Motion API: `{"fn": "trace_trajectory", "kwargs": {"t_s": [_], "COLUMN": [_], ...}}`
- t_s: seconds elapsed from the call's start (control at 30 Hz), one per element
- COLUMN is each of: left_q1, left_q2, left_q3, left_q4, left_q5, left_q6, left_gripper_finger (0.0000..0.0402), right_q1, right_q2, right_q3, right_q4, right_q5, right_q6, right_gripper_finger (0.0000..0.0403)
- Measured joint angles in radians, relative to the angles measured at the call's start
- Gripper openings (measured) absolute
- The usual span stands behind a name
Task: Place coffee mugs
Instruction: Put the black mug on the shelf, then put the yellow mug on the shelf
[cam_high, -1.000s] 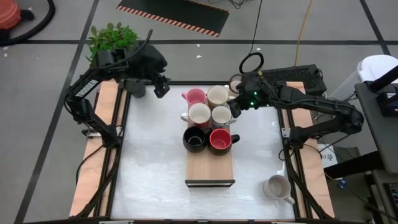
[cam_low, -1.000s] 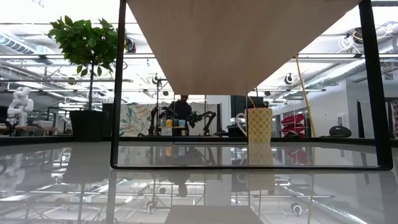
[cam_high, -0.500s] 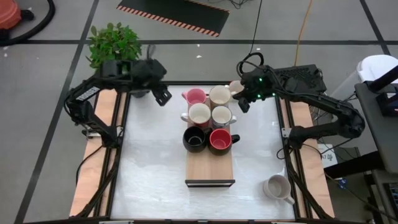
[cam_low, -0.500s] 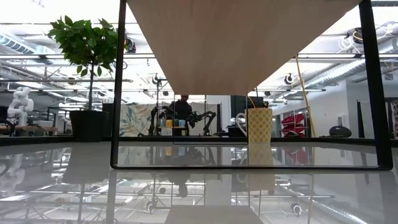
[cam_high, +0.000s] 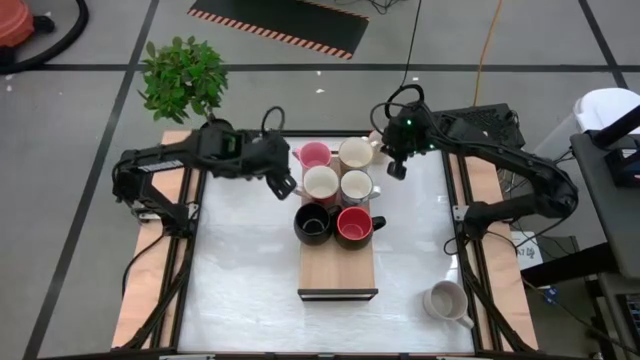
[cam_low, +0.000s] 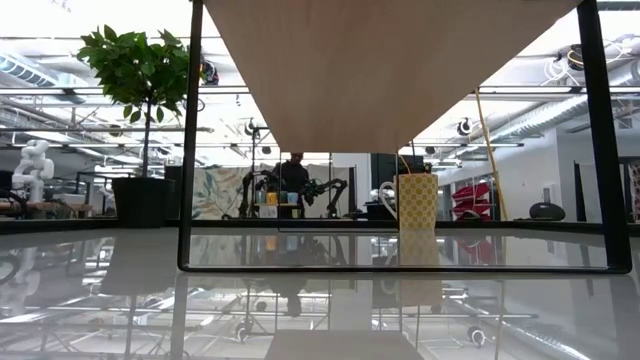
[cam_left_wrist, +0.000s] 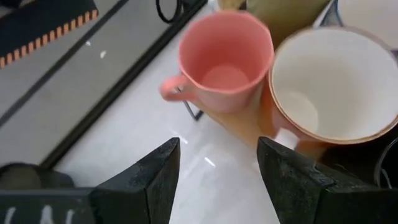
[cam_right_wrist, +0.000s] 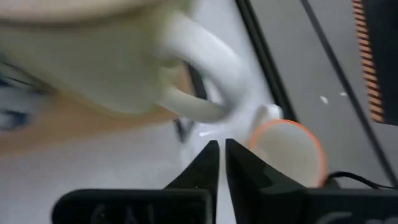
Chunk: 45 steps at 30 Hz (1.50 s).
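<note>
Left gripper (cam_high: 283, 186) sits over the glossy white desk (cam_high: 240, 280), just beside the left edge of the pale wooden board (cam_high: 338, 270). Jaws spread, holding nothing. In the left wrist view the gap between its two dark fingers (cam_left_wrist: 155, 180) opens toward the smooth pink ceramic mug (cam_left_wrist: 224, 62), which stands upright ahead of them and apart, loop handle turned to the desk side. Touching it, the reddish-pink mug with a tan rim (cam_left_wrist: 333, 87), round-mouthed, glazed white inside.

On the board, six mugs stand in three pairs. Far pair: pink mug (cam_high: 313, 155) and a cream mug (cam_high: 351, 153). Middle pair: tan-rimmed reddish-pink mug (cam_high: 320, 184) and a white mug (cam_high: 356, 186). Near pair: glossy black mug (cam_high: 312, 223) and glossy red mug (cam_high: 353, 225), the red one's handle pointing right. All upright, packed rim to rim.

Leafy green plant (cam_high: 182, 76) stands beyond the desk's far left corner.

Right gripper (cam_high: 397, 167) hovers just right of the far cream mug, jaws pressed together, nothing pinched. Right wrist view: the closed fingers (cam_right_wrist: 208, 165) lie below the thick curved handle of a cream mug (cam_right_wrist: 124, 68), not touching it; another cream mug with an orange-tinted rim (cam_right_wrist: 289, 152) stands just beside the tips, at the desk's far edge.

A grey-white mug (cam_high: 445, 300) rests alone near the desk's near right corner, well apart from both arms.
</note>
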<state>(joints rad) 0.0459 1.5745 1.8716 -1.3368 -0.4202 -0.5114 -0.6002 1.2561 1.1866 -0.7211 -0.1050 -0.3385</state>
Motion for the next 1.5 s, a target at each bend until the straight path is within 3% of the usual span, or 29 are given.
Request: {"fn": "trace_trajectory", "kwargs": {"t_s": [0.3,0.47,0.7,1.33,1.5], "left_q1": [-0.101,-0.151,-0.181,-0.204,-0.204], "left_q2": [0.001,0.001,0.001,0.001,0.001], "left_q3": [-0.074,-0.079,-0.079,-0.079,-0.079], "left_q4": [0.003,0.003,0.003,0.003,0.004], "left_q5": [-0.023,-0.055,-0.06,-0.058,-0.037], "left_q6": [-0.172,-0.26,-0.326,-0.341,-0.321], "left_gripper_finger": [0.0218,0.0218,0.0218,0.0218,0.0218], "right_q1": [-0.085,-0.13,-0.189,-0.202,-0.204], "right_q2": [0.061,0.087,0.146,0.273,0.317], "right_q3": [0.0,-0.001,-0.049,-0.101,-0.101], "right_q4": [0.005,0.024,0.125,0.181,0.182], "right_q5": [0.005,0.002,-0.106,-0.103,-0.046], "right_q6": [-0.2,-0.298,-0.404,-0.444,-0.447], "right_gripper_finger": [0.0096,0.0116,0.0118,0.0118,0.0094]}}
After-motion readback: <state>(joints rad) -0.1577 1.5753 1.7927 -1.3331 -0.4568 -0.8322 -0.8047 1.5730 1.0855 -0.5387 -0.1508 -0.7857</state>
